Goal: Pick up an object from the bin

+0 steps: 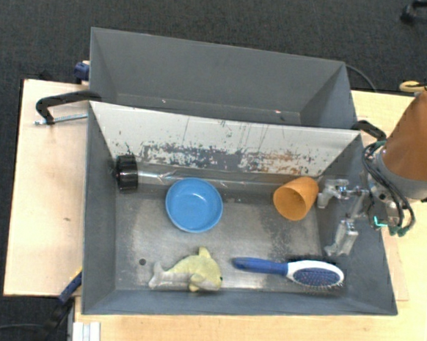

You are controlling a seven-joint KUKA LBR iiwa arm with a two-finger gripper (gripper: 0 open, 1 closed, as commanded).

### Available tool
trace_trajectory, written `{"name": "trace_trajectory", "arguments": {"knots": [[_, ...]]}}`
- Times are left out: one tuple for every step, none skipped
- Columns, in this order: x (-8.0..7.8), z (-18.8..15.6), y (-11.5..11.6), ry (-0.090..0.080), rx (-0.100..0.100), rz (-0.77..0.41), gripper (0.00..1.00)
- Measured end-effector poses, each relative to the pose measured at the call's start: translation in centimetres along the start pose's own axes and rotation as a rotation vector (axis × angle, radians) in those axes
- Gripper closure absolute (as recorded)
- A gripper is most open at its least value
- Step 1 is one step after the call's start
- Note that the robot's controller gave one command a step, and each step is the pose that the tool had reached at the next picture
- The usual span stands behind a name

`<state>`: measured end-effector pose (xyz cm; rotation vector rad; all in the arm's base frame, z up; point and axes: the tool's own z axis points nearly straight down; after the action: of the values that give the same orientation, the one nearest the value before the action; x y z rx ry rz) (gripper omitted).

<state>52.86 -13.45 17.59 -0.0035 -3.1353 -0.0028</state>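
Observation:
My gripper hangs over the right end of the bin, open, with nothing between its fingers. One fingertip is just right of an orange cup that lies on its side by the back wall. The other fingertip is above the oval white-rimmed head of a blue hairbrush. The brush lies along the front wall with its handle pointing left.
A round blue bowl sits left of centre. A yellow and grey plush toy lies at the front. A black cap rests in the back left corner. The arm comes in over the right rim.

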Motion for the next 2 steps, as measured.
{"name": "trace_trajectory", "arguments": {"knots": [[-4.7,0.6,7.2,-0.015,-0.003,0.067,0.0],[-6.4,7.9,4.3,-0.003,0.001,0.052,0.0]]}}
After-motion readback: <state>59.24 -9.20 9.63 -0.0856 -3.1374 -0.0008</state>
